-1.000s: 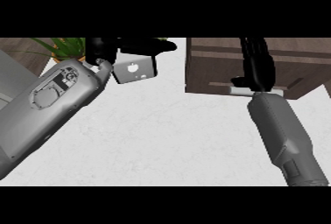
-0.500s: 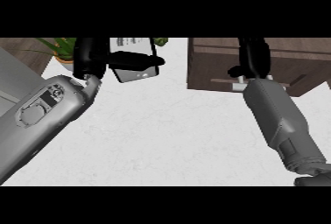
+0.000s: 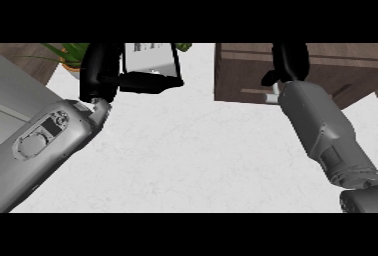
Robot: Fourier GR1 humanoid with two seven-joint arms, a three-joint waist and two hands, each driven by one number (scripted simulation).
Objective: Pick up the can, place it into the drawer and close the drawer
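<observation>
Left hand (image 3: 100, 75) is closed on the can (image 3: 151, 57). Its fingers curl round the lower end, and the can is held clear of the tabletop (image 3: 192, 150).

1. Can position: touching the left hand, just to the right of its palm. The long axis appears to run away from the robot, roughly in line with the left forearm.
2. Right hand (image 3: 289, 60): well to the right of the left hand, against the front of the drawer (image 3: 332, 67). Whether its fingers are spread or curled cannot be told.
3. Key relation: the drawer lies to the right of the can-holding hand, across bare tabletop. The right hand is nearer the drawer, but the left hand has the load.
4. Coming move, as judged: a rightward carry of the can. How far the drawer stands open cannot be confirmed.
</observation>
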